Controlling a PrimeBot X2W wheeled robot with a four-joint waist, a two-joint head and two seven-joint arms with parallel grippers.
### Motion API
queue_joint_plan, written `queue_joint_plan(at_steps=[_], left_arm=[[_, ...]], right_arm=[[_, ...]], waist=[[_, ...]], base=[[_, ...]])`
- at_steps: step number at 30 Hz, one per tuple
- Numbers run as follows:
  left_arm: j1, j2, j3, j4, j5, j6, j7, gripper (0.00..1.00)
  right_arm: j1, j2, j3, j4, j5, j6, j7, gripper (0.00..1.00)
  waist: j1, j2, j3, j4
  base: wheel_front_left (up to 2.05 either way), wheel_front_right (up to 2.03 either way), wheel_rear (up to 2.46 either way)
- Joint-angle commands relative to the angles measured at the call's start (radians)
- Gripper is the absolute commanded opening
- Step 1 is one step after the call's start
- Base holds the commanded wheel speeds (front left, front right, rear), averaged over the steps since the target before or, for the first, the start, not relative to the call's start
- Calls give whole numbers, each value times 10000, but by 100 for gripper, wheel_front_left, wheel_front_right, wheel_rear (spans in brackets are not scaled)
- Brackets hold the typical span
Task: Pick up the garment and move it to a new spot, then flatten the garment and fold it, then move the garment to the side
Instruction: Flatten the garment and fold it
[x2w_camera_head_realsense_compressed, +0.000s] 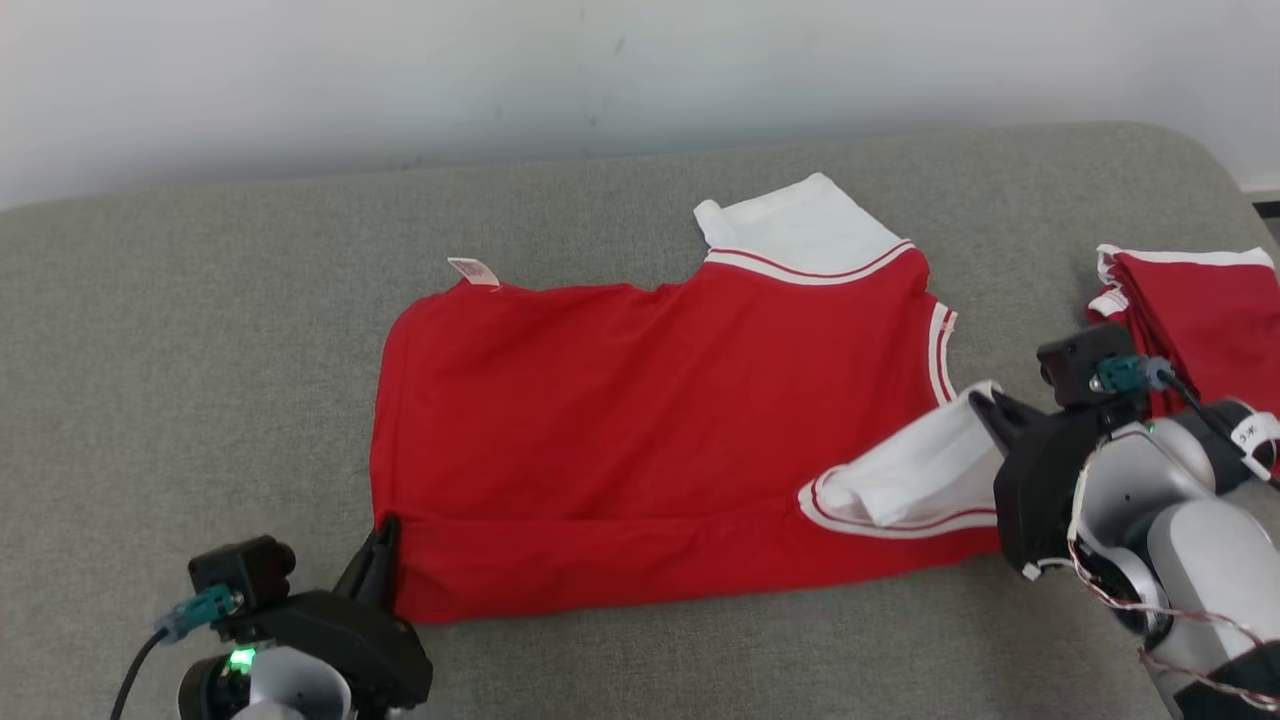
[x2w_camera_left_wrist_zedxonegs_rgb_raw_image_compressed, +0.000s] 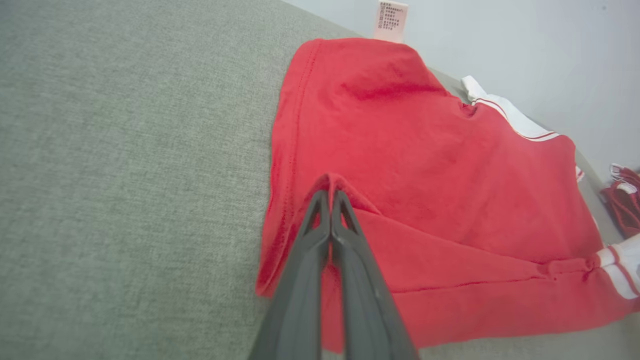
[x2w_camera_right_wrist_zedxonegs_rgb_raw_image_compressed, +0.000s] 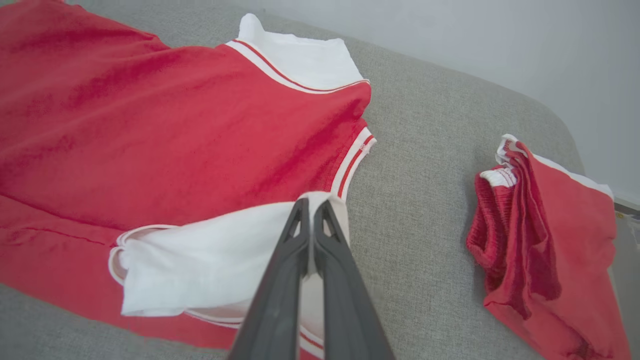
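At the centre of the head view, a red garment (x2w_camera_head_realsense_compressed: 650, 430) lies spread on the grey padded surface (x2w_camera_head_realsense_compressed: 200, 350), its near edge doubled over in a band. Its white far sleeve (x2w_camera_head_realsense_compressed: 800, 225) sits at 12 o'clock of the cloth, and the near sleeve (x2w_camera_head_realsense_compressed: 920, 470) at 4 o'clock. A care label (x2w_camera_head_realsense_compressed: 473, 270) projects at 11 o'clock, its print too small to read. The left tool (x2w_camera_head_realsense_compressed: 385, 535), pressed together, pinches the garment's corner at 7 o'clock; its arm is cut off by the bottom edge. The right tool (x2w_camera_head_realsense_compressed: 985, 400) pinches the near sleeve's edge, and its body hides part of a second garment (x2w_camera_head_realsense_compressed: 1210, 320), red and white, bunched at 3 o'clock. A sticker (x2w_camera_head_realsense_compressed: 1250, 435) on the right forearm carries handwriting that cannot be made out.

Left wrist view: the left tool (x2w_camera_left_wrist_zedxonegs_rgb_raw_image_compressed: 330, 192) is closed on a raised fold of the garment (x2w_camera_left_wrist_zedxonegs_rgb_raw_image_compressed: 425, 175), covering the cloth beneath its fingers. The care label (x2w_camera_left_wrist_zedxonegs_rgb_raw_image_compressed: 390, 20), at 12 o'clock, shows rows of print, illegible.

Right wrist view: the right tool (x2w_camera_right_wrist_zedxonegs_rgb_raw_image_compressed: 312, 202) is shut on the near sleeve (x2w_camera_right_wrist_zedxonegs_rgb_raw_image_compressed: 210, 260), white cloth caught between its tips. The garment (x2w_camera_right_wrist_zedxonegs_rgb_raw_image_compressed: 175, 125) runs out of frame at 9 o'clock. The second garment (x2w_camera_right_wrist_zedxonegs_rgb_raw_image_compressed: 550, 240) lies well apart at 3 o'clock, cut off at the bottom.
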Motion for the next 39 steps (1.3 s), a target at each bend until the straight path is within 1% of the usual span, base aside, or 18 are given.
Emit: queue_joint_plan(at_steps=[1,7,12,21,27,28,29,30,33,36,39], left_arm=[[-170,-19,5,86,53,-26,-71,0],[-746,-116,48,718,122,-92,-374,0],[-976,-139,94,1000,131,-159,-593,0],[-1297,-211,33,1341,134,-218,-746,0],[-1672,-338,-140,1713,273,-259,-845,0],[-1730,-343,-153,1763,310,-242,-911,10],[-1764,-352,-157,1828,342,-206,-973,48],[-1767,-375,-175,1894,364,-199,-1008,100],[-1749,-406,-213,2075,404,-200,-1151,100],[-1422,-272,-250,2143,589,-142,-1460,100],[-1218,-189,-240,2049,681,-103,-1658,100]], right_arm=[[-151,-62,46,100,-99,23,-131,0],[-1011,9,343,987,-244,20,-985,0],[-1301,117,214,1454,-405,15,-1532,0],[-1581,362,157,1946,-607,15,-1943,0],[-1798,631,-104,2607,-953,15,-2276,0],[-1821,719,-132,2714,-1020,15,-2339,74],[-1829,826,-171,2817,-1045,15,-2434,100],[-1854,907,-208,2872,-1062,15,-2587,100],[-1843,1089,-269,3094,-1035,15,-2977,100],[-1726,1219,-407,3201,-897,15,-3504,100],[-1552,1255,-535,3205,-772,15,-3598,100]], waist=[[-1,-1,160,44],[-1,-1,442,104],[-1,-1,540,172],[-1,-1,657,213],[-1,-1,661,254],[-1,-1,645,256],[-1,-1,621,258],[-1,-1,594,263],[-1,-1,470,274],[-1,-1,217,293],[-1,-1,94,292]], base=[[0,0,0],[0,0,0],[0,0,0],[0,0,0],[0,0,0],[0,0,0],[0,0,0],[0,0,0],[0,0,0],[0,0,0],[0,0,0]])
